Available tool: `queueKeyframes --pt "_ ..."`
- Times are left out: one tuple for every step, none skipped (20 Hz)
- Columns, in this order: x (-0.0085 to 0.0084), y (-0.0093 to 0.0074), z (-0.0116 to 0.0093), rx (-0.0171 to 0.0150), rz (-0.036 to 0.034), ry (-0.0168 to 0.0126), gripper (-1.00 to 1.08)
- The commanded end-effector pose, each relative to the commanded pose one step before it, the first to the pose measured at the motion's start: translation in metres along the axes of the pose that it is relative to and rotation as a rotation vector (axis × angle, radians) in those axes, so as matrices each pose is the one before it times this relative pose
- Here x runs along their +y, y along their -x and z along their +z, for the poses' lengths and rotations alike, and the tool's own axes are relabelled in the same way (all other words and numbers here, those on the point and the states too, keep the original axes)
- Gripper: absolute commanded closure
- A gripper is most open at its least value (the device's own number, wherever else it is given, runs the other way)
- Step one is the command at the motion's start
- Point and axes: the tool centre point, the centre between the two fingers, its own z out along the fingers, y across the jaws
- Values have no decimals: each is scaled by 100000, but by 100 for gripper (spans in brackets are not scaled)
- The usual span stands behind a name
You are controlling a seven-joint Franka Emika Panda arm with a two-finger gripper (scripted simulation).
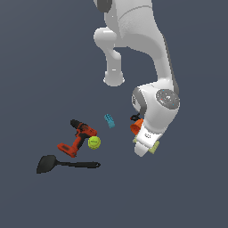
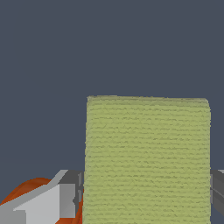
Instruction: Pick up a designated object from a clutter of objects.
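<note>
The designated object, a pale yellow-green pad (image 2: pixel 146 157) with a fine textured face, fills the space between my fingers in the wrist view. A grey finger (image 2: pixel 65 201) presses one side edge and the other finger (image 2: pixel 217 192) meets the opposite edge. My gripper (image 2: pixel 146 205) is shut on it. In the exterior view the white hand (image 1: pixel 147 142) points down low over the floor, and parts of the pad (image 1: pixel 154 149) peek out on both sides of it. The orange cup (image 1: pixel 136 127) stands right beside the hand.
The rest of the clutter lies toward the exterior view's left: a small black item (image 1: pixel 135 117) behind the cup, a blue block (image 1: pixel 109 120), a red-and-black drill (image 1: pixel 78 136), a tennis ball (image 1: pixel 94 142) and a black spatula (image 1: pixel 62 164). The cup's rim (image 2: pixel 26 192) shows beside one finger.
</note>
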Motion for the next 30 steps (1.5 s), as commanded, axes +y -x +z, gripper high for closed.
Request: queueKeyframes --pt "-1 -463 -2652 158 -55 136 108" --pt "-21 -205 -1107 11 -51 -46 108" --pt "-2 -193 -1154 0 0 0 108" --pt "-16 -214 -1164 19 -44 -50 108" --pt "-1 -202 -1187 0 0 0 108" --pt "0 -203 -1181 0 0 0 108" --pt "-9 -213 -1157 25 -37 -53 108" --pt "1 -202 -1151 0 0 0 108" --pt "-1 -206 -1131 19 -22 -39 108" --pt "4 -200 -1125 0 0 0 108" --pt "5 -200 -1112 0 0 0 108" --pt "7 -200 -1100 0 0 0 108" --pt "15 -200 -1078 28 -17 -61 108" --pt "11 -199 -1076 0 0 0 108" --pt "13 -199 -1064 0 0 0 108" --pt "14 -199 -1052 0 0 0 108" --pt "17 -199 -1039 0 0 0 108" --pt "19 -200 -1027 0 0 0 108" --pt "21 -200 -1014 0 0 0 108" --pt "63 -175 -989 -6 65 -22 108" --pt "25 -198 -976 0 0 0 108" --pt "26 -191 -926 0 0 0 108" --pt "57 -162 -860 -20 65 12 108" --pt "28 -172 -805 0 0 0 108" --pt "28 -161 -745 0 0 0 108" --pt "27 -151 -687 0 0 0 108" --pt "53 -124 -627 -23 62 18 108" --pt "27 -131 -577 0 0 0 108" --pt "27 -122 -524 0 0 0 108" --pt "27 -113 -473 0 0 0 108"
